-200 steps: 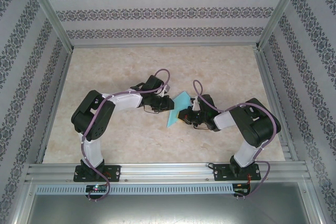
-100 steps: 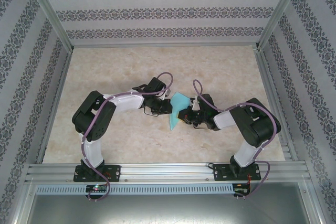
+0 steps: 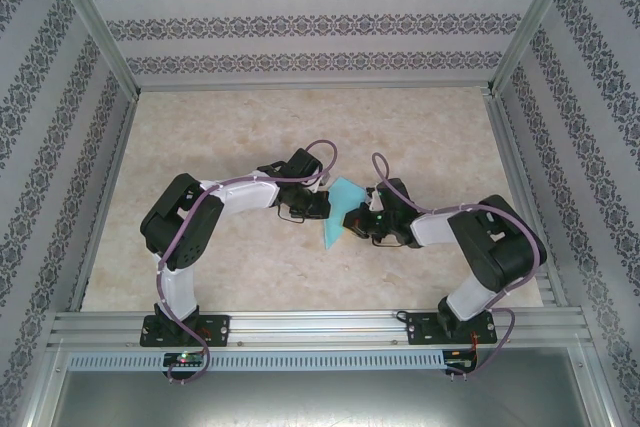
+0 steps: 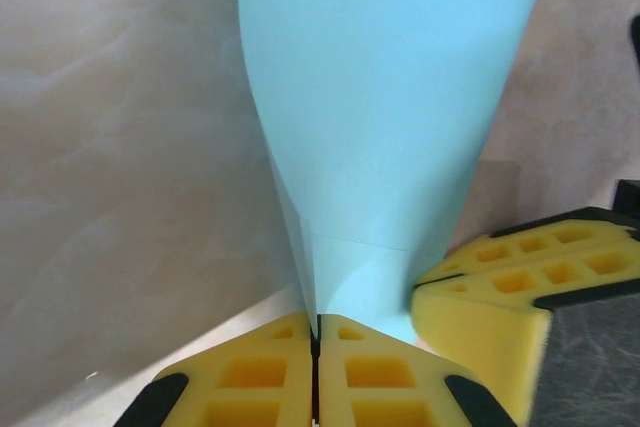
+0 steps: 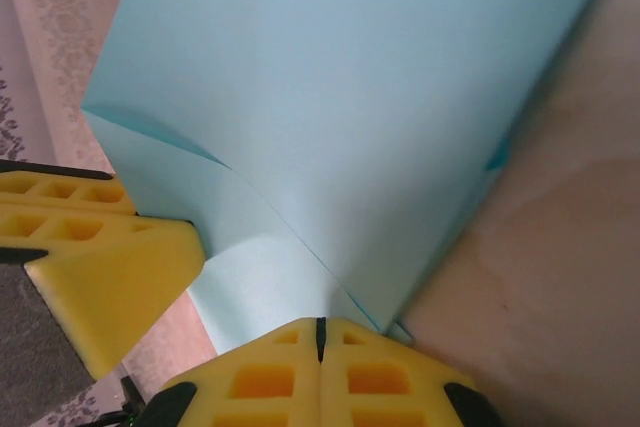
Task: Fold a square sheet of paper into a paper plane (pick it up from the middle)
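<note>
Paper (image 3: pixel 337 209), turquoise, hangs between the two pincers over the middle of the tabletop (image 3: pixel 230 137); from above both wrists cover its sides, and I cannot tell whether its near tip touches the surface. The left pincer (image 4: pixel 317 332) has its yellow pads pressed together on one curved edge and the right pincer (image 5: pixel 320 332) is clamped the same way on another, while each wrist view cuts off the sheet's far end; a crease shows, so it seems folded double. The left arm (image 3: pixel 215 197) and right arm (image 3: pixel 450 227) bend at the elbow and reach inward, wrists facing each other.
</note>
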Tool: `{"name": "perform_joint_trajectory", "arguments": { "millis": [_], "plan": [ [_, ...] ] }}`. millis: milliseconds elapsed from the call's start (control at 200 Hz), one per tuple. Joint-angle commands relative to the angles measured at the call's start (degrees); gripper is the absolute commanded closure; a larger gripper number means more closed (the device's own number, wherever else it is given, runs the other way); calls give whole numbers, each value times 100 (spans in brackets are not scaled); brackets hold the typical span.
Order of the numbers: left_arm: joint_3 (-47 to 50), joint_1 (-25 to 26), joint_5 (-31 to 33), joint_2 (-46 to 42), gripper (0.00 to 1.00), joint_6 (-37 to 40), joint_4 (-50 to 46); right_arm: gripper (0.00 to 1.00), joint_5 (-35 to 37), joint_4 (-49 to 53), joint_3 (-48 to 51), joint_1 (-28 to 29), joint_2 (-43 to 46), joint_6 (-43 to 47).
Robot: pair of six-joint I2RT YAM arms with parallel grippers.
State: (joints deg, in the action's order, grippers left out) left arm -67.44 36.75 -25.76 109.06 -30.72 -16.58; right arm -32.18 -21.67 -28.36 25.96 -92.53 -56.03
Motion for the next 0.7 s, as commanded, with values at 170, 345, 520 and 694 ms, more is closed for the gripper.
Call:
{"name": "perform_joint_trajectory", "arguments": {
  "millis": [170,345,520,694],
  "plan": [
    [-68,69,39,102,90,151,-67,100,365,772,-314,-34,151,289],
    [-76,78,28,66,89,152,-73,100,335,822,-481,19,-62,318],
    [-81,82,19,-32,87,180,-118,100,506,1258,-526,32,-122,461],
    [-52,78,-25,-159,85,180,-152,100,617,1515,-565,50,-127,558]
  ]
}}
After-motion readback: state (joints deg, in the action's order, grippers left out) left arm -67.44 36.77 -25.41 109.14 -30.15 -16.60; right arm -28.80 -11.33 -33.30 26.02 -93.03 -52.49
